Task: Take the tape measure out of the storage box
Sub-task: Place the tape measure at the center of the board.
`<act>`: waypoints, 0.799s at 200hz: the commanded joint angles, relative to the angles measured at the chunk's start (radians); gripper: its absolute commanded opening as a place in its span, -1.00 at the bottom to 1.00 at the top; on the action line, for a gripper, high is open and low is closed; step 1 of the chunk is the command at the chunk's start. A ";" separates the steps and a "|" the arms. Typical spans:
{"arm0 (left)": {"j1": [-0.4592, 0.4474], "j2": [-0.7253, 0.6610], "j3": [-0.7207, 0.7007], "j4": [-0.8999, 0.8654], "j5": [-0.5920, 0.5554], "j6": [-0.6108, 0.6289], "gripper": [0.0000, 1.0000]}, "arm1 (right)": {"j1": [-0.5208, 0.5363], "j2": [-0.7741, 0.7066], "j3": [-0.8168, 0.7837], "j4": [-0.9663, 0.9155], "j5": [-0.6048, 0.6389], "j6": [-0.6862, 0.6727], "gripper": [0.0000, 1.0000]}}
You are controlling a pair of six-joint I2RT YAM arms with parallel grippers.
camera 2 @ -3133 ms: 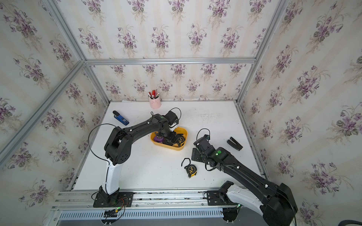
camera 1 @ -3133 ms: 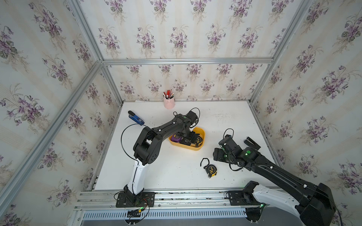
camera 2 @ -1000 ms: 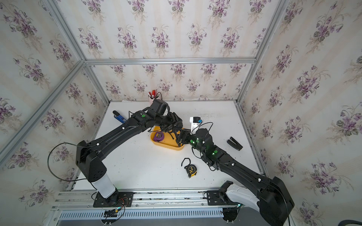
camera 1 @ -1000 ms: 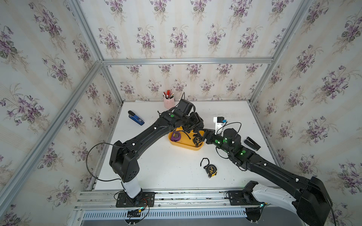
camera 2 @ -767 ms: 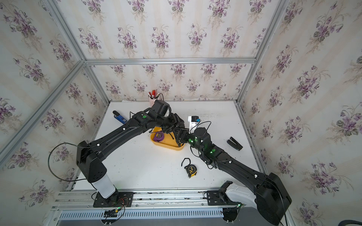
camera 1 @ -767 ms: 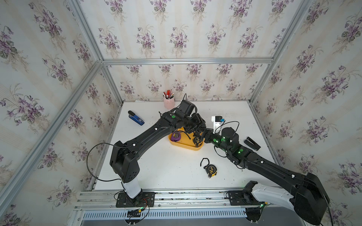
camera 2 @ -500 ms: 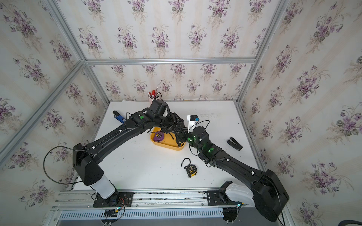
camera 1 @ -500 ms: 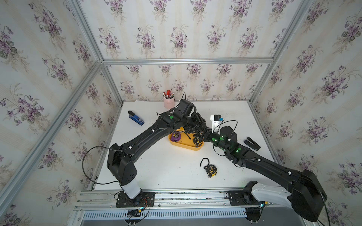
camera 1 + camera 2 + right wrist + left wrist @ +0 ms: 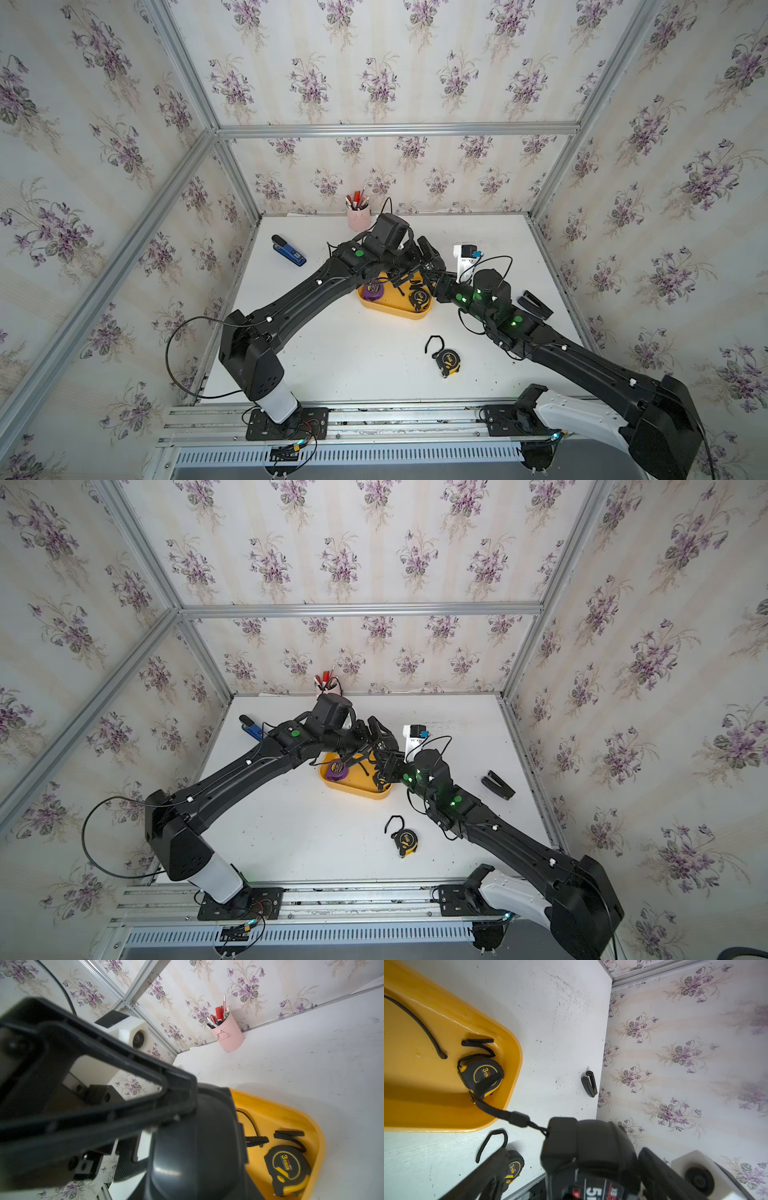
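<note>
Top views both show the left tool (image 9: 430,259) and the right tool (image 9: 440,285) meeting nose to nose above the 1 o'clock corner of the storage box (image 9: 395,313), which sits mid-counter (image 9: 332,365). All is black on black at that spot, but what lies between them is a black tape measure. Inside the storage box, a purple tape measure (image 9: 372,289) lies at the 9 o'clock end and a yellow-and-black tape measure (image 9: 419,297) at the 3 o'clock end. A loose tape measure (image 9: 448,360) lies on the counter at 5 o'clock from the box, well apart. From the box, a pen cup (image 9: 358,217) stands at 11 o'clock, a blue stapler (image 9: 289,251) lies at 10 and a black stapler (image 9: 536,305) at 3.

Left wrist view: a black tape measure (image 9: 589,1157) is raised off the counter, close to the lens. Its lanyard (image 9: 508,1114) dangles in the air above the storage box and passes in front of the yellow-and-black tape measure. The left tool is released, with one finger (image 9: 481,1174) standing clear of the case.

Right wrist view: the right tool is grasping the black tape measure, a framed finger (image 9: 104,1088) pressed against its case. Beside the case, the box corner holds the yellow-and-black tape measure.
</note>
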 commanded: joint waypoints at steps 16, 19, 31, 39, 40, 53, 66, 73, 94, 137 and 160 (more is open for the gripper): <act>0.022 0.034 0.059 -0.072 -0.028 0.169 1.00 | 0.000 -0.035 0.007 -0.197 -0.006 -0.008 -0.55; 0.025 0.039 0.067 -0.090 -0.036 0.185 1.00 | 0.000 -0.033 0.007 -0.216 -0.021 -0.005 -0.55; 0.045 0.051 0.103 -0.159 -0.076 0.263 1.00 | 0.001 -0.014 0.014 -0.300 -0.074 0.006 -0.55; 0.060 0.051 0.121 -0.206 -0.126 0.314 1.00 | 0.001 0.000 0.016 -0.347 -0.123 0.017 -0.55; 0.061 0.051 0.122 -0.208 -0.132 0.323 1.00 | 0.001 0.002 0.016 -0.352 -0.130 0.018 -0.55; 0.088 0.043 0.141 -0.257 -0.216 0.406 1.00 | 0.008 0.028 0.025 -0.431 -0.204 0.028 -0.56; 0.116 0.026 0.149 -0.281 -0.285 0.467 1.00 | 0.021 0.048 0.024 -0.489 -0.286 0.007 -0.56; 0.129 0.015 0.152 -0.291 -0.322 0.494 1.00 | 0.036 0.054 0.023 -0.515 -0.306 -0.009 -0.55; 0.147 -0.015 0.149 -0.281 -0.421 0.555 1.00 | 0.076 0.083 0.017 -0.573 -0.373 -0.060 -0.54; 0.152 -0.014 0.161 -0.291 -0.483 0.594 1.00 | 0.164 0.213 0.027 -0.607 -0.516 -0.139 -0.54; 0.152 0.007 0.160 -0.306 -0.471 0.587 1.00 | 0.173 0.305 0.043 -0.600 -0.538 -0.175 -0.54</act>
